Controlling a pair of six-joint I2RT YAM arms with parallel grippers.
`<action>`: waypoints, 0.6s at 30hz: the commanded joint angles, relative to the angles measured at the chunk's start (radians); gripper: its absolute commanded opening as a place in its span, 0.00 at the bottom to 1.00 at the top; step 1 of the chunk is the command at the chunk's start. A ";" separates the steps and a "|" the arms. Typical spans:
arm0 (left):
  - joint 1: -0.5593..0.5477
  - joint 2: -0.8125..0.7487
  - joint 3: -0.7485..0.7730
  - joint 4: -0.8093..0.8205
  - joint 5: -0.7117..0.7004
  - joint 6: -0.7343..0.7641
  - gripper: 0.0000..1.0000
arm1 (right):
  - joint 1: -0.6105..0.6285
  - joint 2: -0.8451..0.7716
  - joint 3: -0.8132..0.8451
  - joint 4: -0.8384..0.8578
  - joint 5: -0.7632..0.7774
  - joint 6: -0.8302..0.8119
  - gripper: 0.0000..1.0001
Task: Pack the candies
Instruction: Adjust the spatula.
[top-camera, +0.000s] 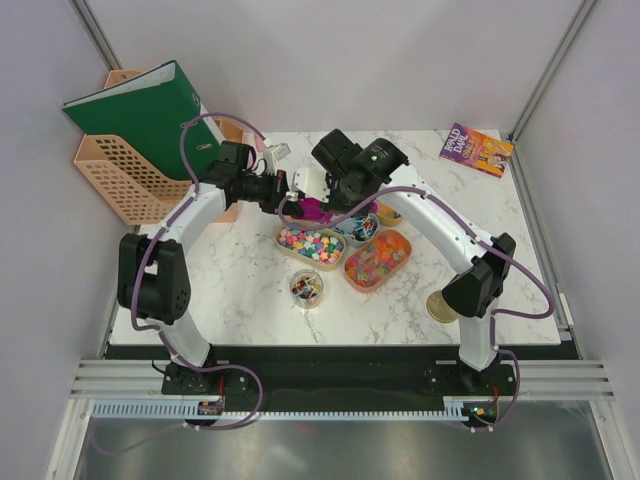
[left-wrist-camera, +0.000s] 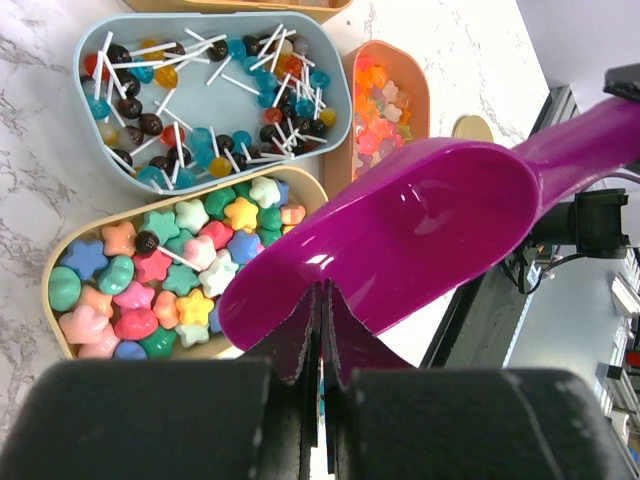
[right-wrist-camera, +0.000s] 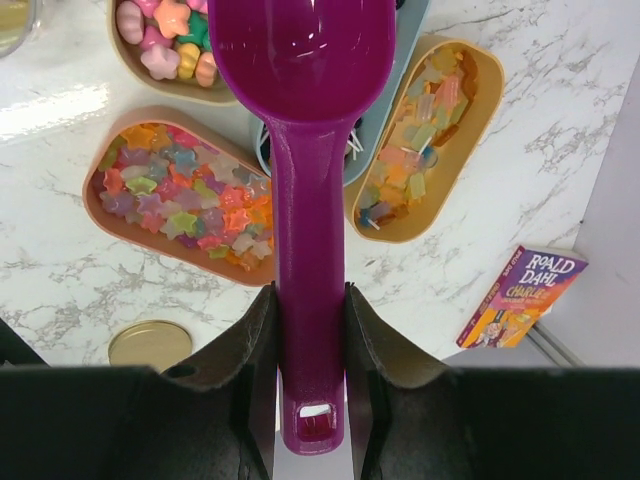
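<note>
My right gripper (right-wrist-camera: 310, 293) is shut on the handle of a purple scoop (right-wrist-camera: 310, 190), whose bowl is empty (left-wrist-camera: 420, 230). The scoop hangs above the trays (top-camera: 313, 208). My left gripper (left-wrist-camera: 325, 292) is shut with nothing between its fingers, and its tips sit against the outside of the scoop's bowl. Below lie the candies: big pastel stars (left-wrist-camera: 180, 270) in a tan tray, lollipops (left-wrist-camera: 200, 90) in a blue tray, small bright stars (right-wrist-camera: 190, 200) in an orange tray, and pale gummies (right-wrist-camera: 425, 120) in another tan tray.
A small glass jar (top-camera: 307, 288) holding some sweets stands in front of the trays. A round gold lid (top-camera: 441, 307) lies by the right arm. A book (top-camera: 476, 150) lies at the back right. A peach basket (top-camera: 115, 180) with a green binder (top-camera: 150, 115) stands at the back left.
</note>
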 joint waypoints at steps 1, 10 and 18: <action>0.001 0.028 0.037 -0.004 0.025 -0.026 0.02 | 0.000 -0.051 0.047 0.030 -0.066 0.054 0.00; 0.001 0.043 0.071 -0.005 -0.021 -0.014 0.02 | -0.002 -0.028 0.131 -0.001 -0.112 0.095 0.00; 0.024 0.028 0.184 -0.036 -0.211 0.055 0.03 | -0.005 -0.052 0.003 -0.088 -0.103 0.100 0.00</action>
